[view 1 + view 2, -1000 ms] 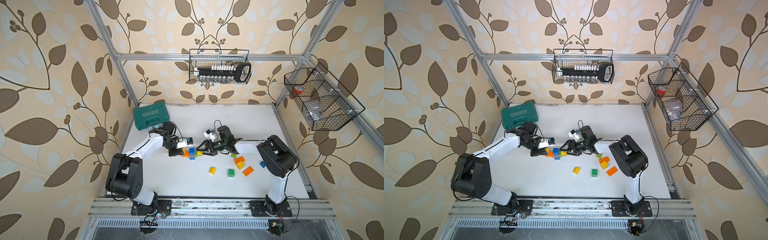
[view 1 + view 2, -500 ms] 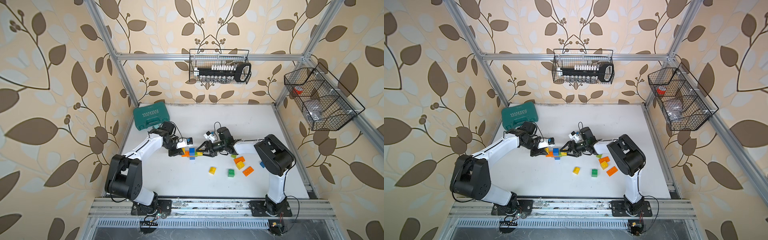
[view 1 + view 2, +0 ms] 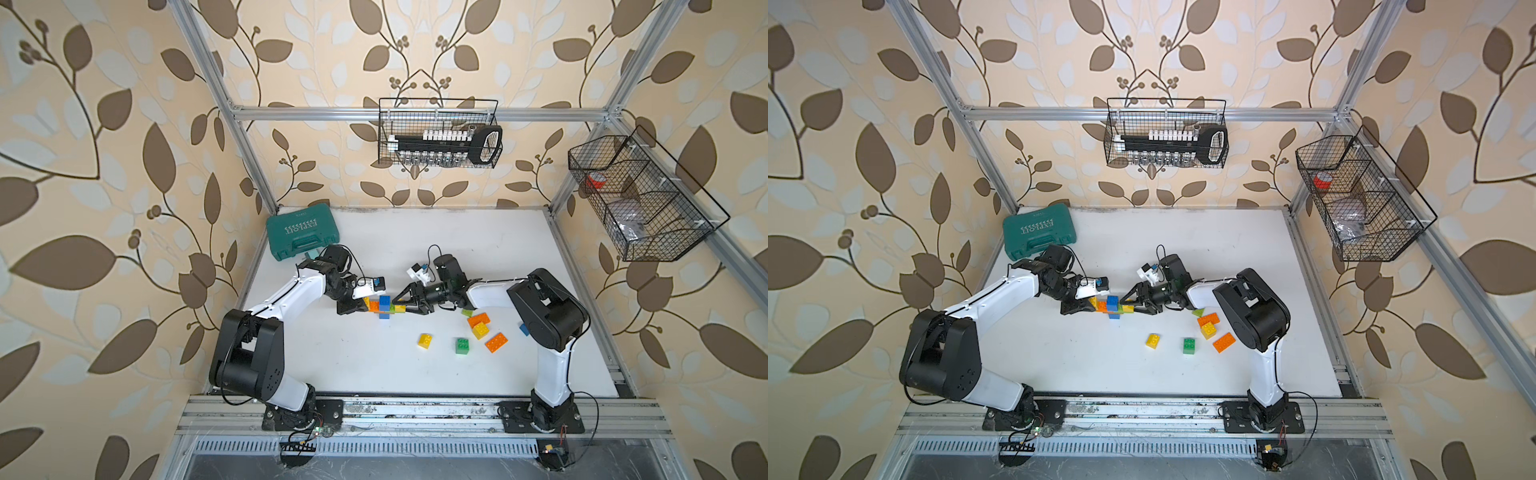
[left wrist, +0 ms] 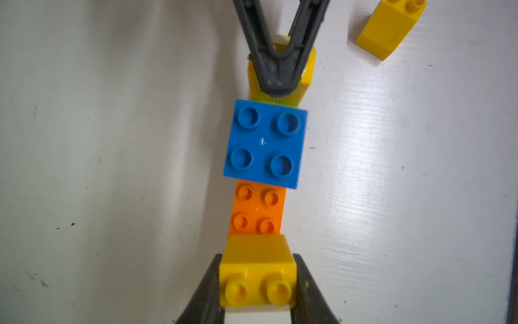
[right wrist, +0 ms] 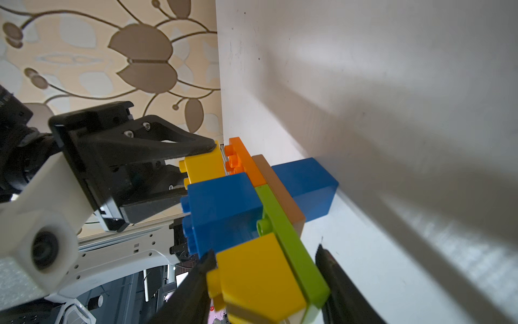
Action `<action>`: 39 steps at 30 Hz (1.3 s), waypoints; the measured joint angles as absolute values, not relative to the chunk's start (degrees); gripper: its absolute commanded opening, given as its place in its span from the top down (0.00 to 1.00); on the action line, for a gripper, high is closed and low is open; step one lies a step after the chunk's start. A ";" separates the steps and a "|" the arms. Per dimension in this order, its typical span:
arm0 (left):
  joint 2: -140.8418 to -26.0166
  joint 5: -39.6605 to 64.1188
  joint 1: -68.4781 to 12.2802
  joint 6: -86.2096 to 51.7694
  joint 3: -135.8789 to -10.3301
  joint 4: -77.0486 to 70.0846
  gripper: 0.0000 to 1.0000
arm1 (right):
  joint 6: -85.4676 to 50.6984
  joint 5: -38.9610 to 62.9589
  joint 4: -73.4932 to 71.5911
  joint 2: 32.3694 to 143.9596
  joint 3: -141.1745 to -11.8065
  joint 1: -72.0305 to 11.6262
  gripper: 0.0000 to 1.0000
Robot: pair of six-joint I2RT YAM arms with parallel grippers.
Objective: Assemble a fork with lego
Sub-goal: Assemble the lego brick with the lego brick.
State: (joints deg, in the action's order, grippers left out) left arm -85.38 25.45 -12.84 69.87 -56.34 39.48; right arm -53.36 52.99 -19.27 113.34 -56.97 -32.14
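Where the bench [image 3: 374, 374] meets its far left corner, a teal case [image 3: 301, 232] lies flat. Next comes the left claw [image 3: 360, 306], pinching the lego row [image 3: 386, 306] by its yellow end. The left wrist view shows its fingers [image 4: 208, 283] tight against both sides of that end piece.

The row runs crosswise near the middle of the bench. From left to right it goes yellow, orange, blue, a thin green plate, then yellow again. In the right wrist view a brown plate and another blue piece sit on its underside. I cannot tell whether the row rests on the bench or hangs just above it.

At its other end the right claw [image 3: 399, 306] straddles the yellow piece. One finger lies on the studded face and the other sits beside the green plate. I cannot tell whether it is clamping or slack.

Further right and nearer the front lie a loose yellow brick [image 3: 424, 340] and a loose green brick [image 3: 462, 345], apart from each other. Then comes a cluster [image 3: 480, 326] of two orange bricks and one yellow. A loose blue brick [image 3: 524, 329] shows half hidden behind the right arm. A wire basket [image 3: 640, 199] hangs on the right wall.
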 measured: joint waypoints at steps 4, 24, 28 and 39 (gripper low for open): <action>-85.23 25.45 -12.80 69.89 -55.92 39.18 1.00 | -53.54 53.23 -18.72 113.34 -57.21 -32.14 0.45; -81.25 25.50 -12.80 69.63 -53.36 37.85 1.00 | -51.40 50.98 -11.97 110.32 -58.15 -32.47 0.23; -81.25 25.50 -12.78 69.38 -53.25 37.69 1.00 | -51.40 50.72 -11.84 109.49 -58.15 -32.75 0.22; -81.12 25.52 -12.67 68.99 -53.06 37.26 1.00 | -56.31 44.58 -16.16 107.15 -52.21 -35.57 0.21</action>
